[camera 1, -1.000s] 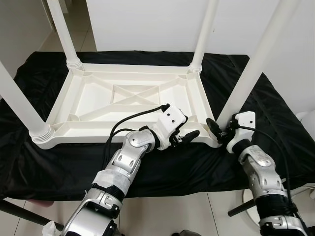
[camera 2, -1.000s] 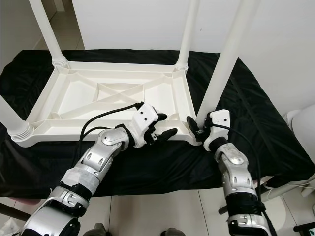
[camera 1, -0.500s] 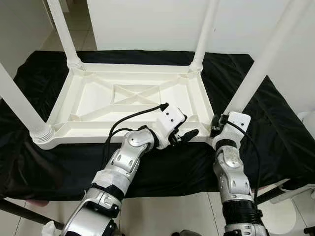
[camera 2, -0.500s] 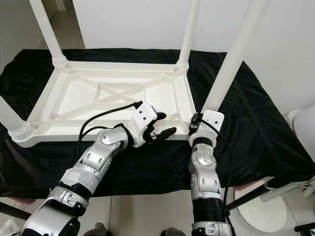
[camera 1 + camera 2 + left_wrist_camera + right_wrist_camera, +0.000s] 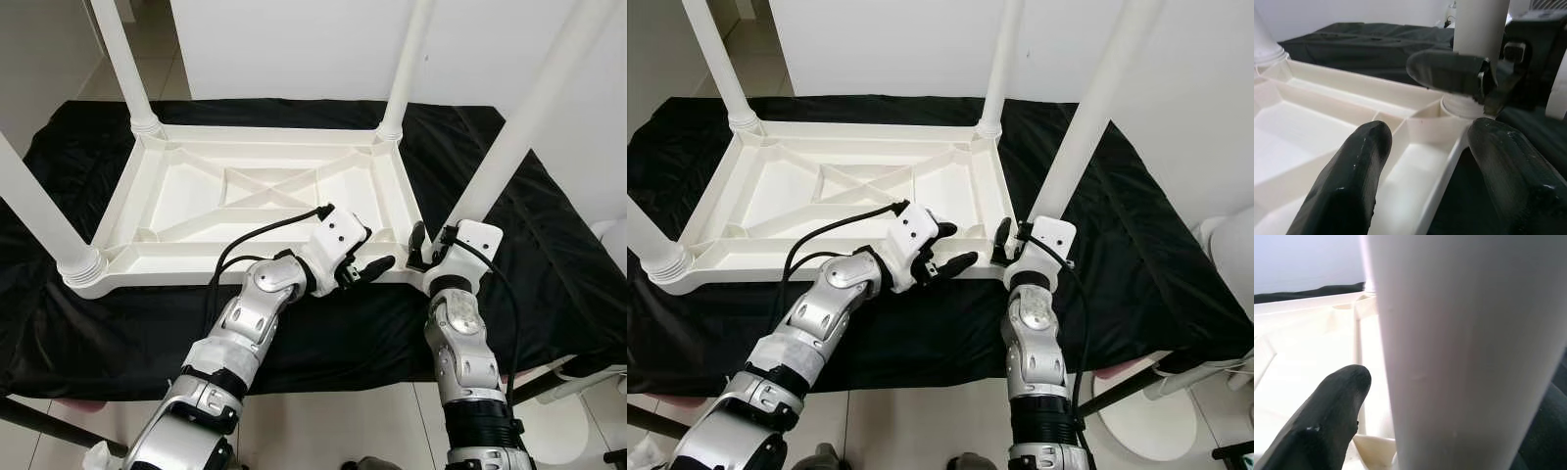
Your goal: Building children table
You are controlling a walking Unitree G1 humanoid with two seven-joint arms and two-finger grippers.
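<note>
On a black cloth (image 5: 549,225) spread over the counter lies the white plastic children's table (image 5: 265,196), upside down, its 4 round white legs standing up. The left gripper (image 5: 364,260) straddles the table's near rim, jaws spread. The right gripper (image 5: 423,247) is at the near right leg (image 5: 519,127), jaws spread around its base.
</note>
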